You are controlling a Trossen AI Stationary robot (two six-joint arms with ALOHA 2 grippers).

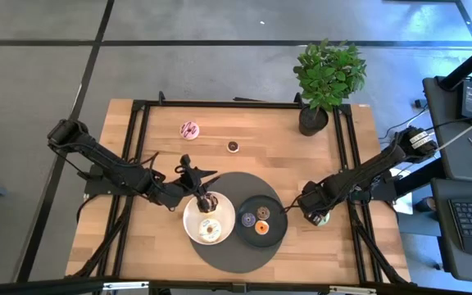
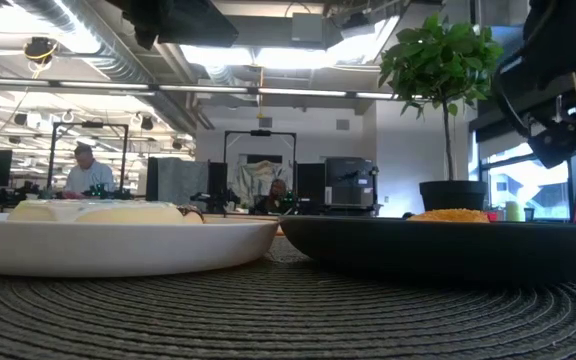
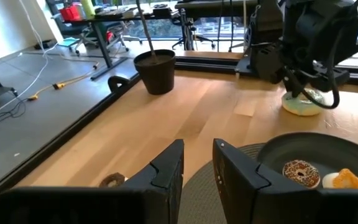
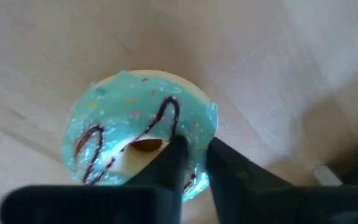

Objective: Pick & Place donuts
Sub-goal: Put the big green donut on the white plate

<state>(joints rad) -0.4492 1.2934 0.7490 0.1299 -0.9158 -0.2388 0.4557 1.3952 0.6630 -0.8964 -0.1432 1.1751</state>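
- High view shows a wooden counter [image 1: 244,164] beneath two dark arms, with a round dark mat [image 1: 240,252] just beside the left tool and a potted plant [image 1: 326,82] well apart from the right tool, at the far edge.
- White plate [image 1: 193,221] sits directly under the left tool [image 1: 206,201]; it carries a cream donut [image 1: 210,230]. That tool's fingers [image 3: 166,177] are nearly together with nothing between them: part open, empty.
- Black plate [image 1: 248,215] lies between the two tools, holding a chocolate donut [image 1: 247,220] and an orange mini [image 1: 262,228].
- Right tool [image 1: 314,215] hangs over the green donut [image 4: 138,140] on bare wood; its fingers are closed on the ring's edge, already gripping.
- Pink donut [image 1: 190,129] and a brown mini [image 1: 233,146] lie apart, beyond the left tool.
- Risk, as I judge it: narrow fingers pinch only one edge of the ring, so it could drop before reaching a plate.
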